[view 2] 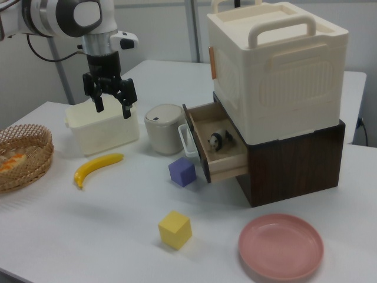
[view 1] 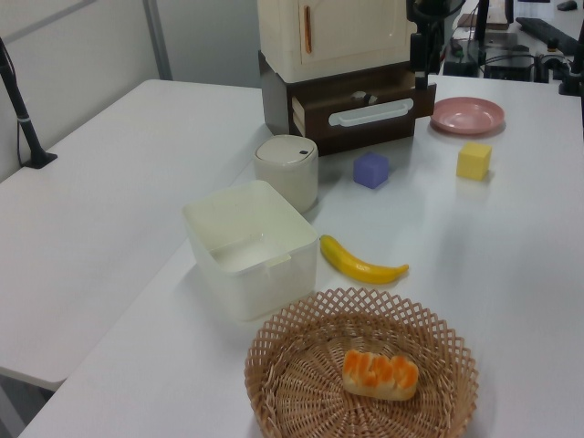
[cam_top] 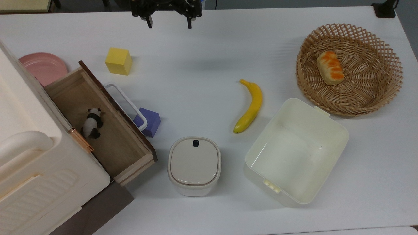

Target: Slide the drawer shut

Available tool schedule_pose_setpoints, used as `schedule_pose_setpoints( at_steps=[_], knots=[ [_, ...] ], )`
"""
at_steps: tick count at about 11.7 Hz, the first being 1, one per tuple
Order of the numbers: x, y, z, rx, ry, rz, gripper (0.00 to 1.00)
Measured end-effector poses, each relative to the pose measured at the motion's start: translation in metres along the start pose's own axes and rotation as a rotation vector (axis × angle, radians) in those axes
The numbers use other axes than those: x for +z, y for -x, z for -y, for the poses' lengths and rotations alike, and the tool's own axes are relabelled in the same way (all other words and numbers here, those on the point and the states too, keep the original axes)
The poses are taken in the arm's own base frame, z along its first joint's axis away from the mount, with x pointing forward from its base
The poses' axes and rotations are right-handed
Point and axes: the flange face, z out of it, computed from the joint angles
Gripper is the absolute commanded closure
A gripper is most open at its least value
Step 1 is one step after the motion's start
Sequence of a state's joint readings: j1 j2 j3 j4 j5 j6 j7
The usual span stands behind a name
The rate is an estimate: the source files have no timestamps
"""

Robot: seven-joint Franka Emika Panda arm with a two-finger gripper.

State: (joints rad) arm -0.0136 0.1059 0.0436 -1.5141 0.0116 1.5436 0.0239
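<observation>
The drawer [cam_top: 114, 143] stands pulled out of the dark base under the cream cabinet [cam_top: 36, 169], at the top view's left. Its light-wood inside holds a small panda toy [cam_top: 92, 123]. A white loop handle [cam_top: 125, 104] sticks out from its dark brown front panel. In the right view the drawer [view 2: 227, 168] opens toward the right view's left. My gripper [cam_top: 169, 24] hangs open and empty at the table's far edge, well away from the drawer. In the right view the gripper [view 2: 112, 108] is high above the table, in front of the cream tub [view 2: 103, 132].
A purple block [cam_top: 150, 122] sits right beside the handle. A yellow block [cam_top: 118, 61] and a pink plate [cam_top: 44, 67] lie nearby. A lidded cream container [cam_top: 194, 165], a banana [cam_top: 250, 106], the open tub [cam_top: 295, 151] and a wicker basket [cam_top: 385, 85] holding bread [cam_top: 330, 67] fill the middle and right.
</observation>
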Motion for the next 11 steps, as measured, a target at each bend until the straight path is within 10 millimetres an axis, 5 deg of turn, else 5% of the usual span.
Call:
schedule_pose_setpoints(
  at_steps=[11],
  knots=[
    [0.0054,-0.0001,0.0054,-0.019,0.013,0.011,0.0]
  ],
)
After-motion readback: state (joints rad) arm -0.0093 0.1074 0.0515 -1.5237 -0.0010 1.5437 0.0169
